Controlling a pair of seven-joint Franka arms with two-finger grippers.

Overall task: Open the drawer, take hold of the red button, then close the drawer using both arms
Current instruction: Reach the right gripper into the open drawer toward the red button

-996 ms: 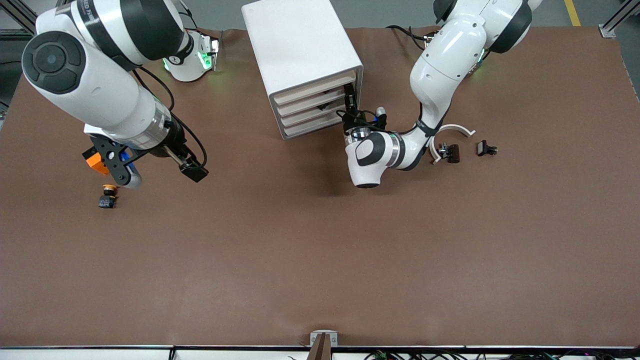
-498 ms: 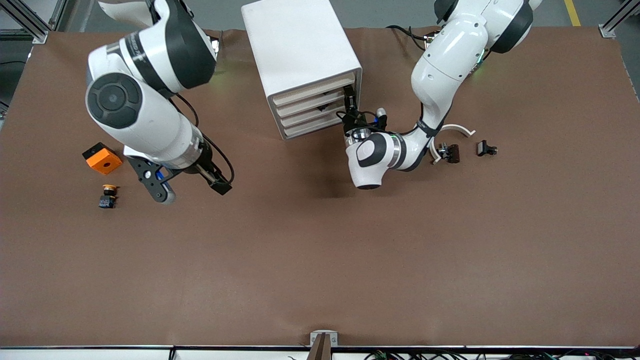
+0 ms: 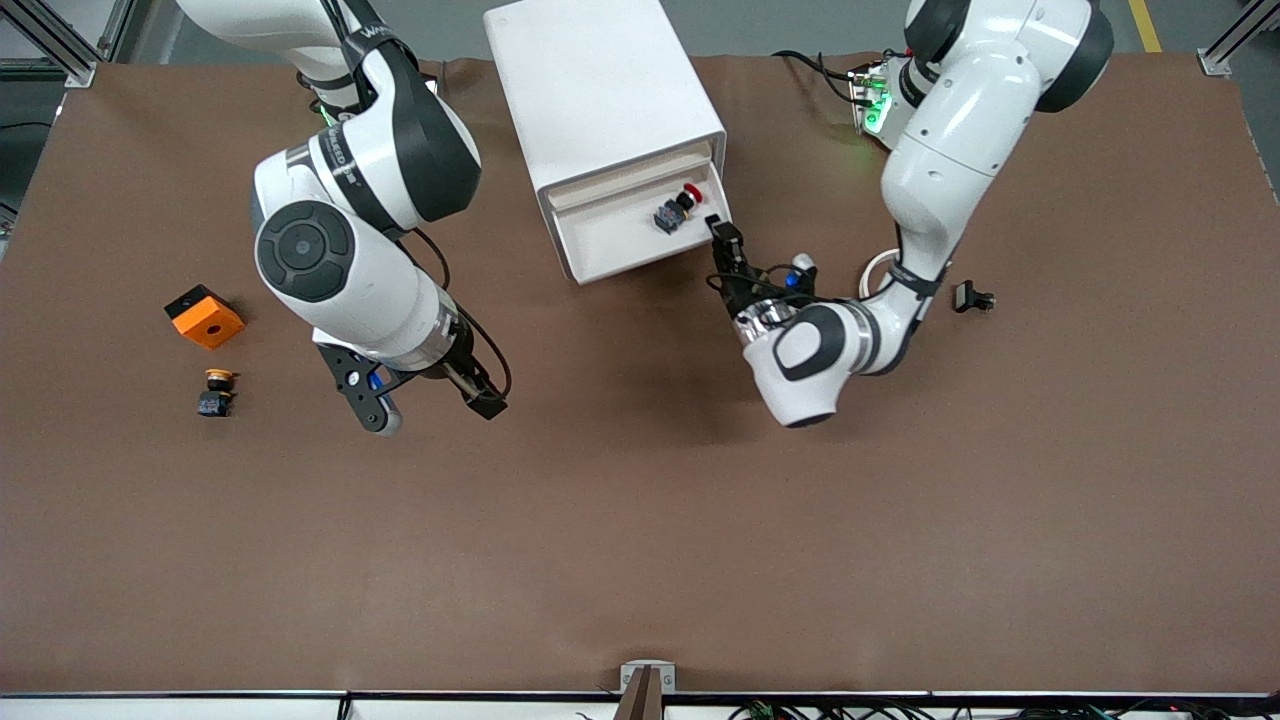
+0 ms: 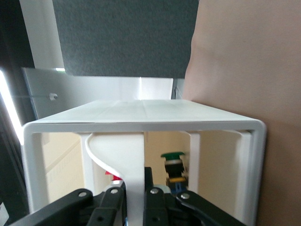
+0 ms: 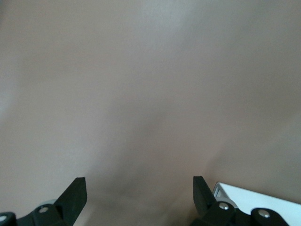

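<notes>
The white cabinet [image 3: 595, 80] stands at the table's edge between the arms' bases, and one drawer [image 3: 618, 243] is pulled out. The red-capped button [image 3: 680, 205] lies in that drawer, at the end toward the left arm. My left gripper [image 3: 719, 230] is shut on the drawer's white handle [image 4: 134, 160], at the drawer's corner. In the left wrist view a bit of the red cap [image 4: 109, 175] shows past the handle. My right gripper [image 3: 428, 405] hangs open over bare table, nearer the camera than the cabinet; the right wrist view shows only brown mat between its fingers [image 5: 77, 188].
An orange cube [image 3: 205, 316] and a yellow-orange-capped button [image 3: 216, 392] lie toward the right arm's end. A small black part [image 3: 972, 297] and a white curved piece [image 3: 875, 268] lie beside the left arm. A green-capped button [image 4: 173, 165] shows inside the cabinet.
The left gripper has pulled the drawer out, and the red-capped button now shows in it. The right arm has swung from over the orange cube toward the table's middle.
</notes>
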